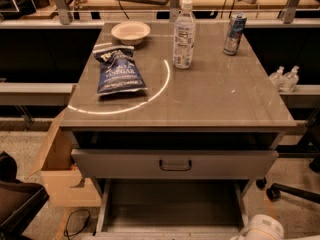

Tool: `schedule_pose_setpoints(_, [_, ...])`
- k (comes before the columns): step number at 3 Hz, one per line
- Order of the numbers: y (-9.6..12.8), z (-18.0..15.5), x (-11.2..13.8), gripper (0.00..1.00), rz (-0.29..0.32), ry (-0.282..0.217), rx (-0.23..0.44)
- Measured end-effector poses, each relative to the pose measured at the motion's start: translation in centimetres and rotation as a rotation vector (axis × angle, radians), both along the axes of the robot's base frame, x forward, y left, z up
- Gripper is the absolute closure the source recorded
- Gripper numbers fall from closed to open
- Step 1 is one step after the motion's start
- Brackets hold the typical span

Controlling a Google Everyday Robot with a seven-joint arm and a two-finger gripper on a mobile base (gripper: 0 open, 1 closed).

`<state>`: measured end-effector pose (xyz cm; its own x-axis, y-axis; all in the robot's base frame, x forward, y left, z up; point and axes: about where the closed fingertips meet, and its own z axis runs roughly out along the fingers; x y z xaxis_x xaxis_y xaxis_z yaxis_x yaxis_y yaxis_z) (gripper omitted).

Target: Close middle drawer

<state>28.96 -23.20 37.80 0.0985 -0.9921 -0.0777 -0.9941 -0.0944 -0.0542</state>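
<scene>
Your gripper (262, 229), spread or pressed together I cannot tell, sits by the right front corner of the pulled-out middle drawer (170, 208), whose wide front runs leftward from it; push inward under the table (210, 101).

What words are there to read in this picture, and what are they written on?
"VINEGAR": on the blue chip bag; its other print is too blurred.
Label of the water bottle: too blurred to read.
Print on the can: too blurred to read.
The end effector, at the bottom right edge: no text.
</scene>
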Motion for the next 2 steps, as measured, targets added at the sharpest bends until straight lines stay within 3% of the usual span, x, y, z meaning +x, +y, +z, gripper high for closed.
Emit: schedule_pose_setpoints(2, [2.0,-0.3,2.6,1.00,0.044,-0.083,-0.038])
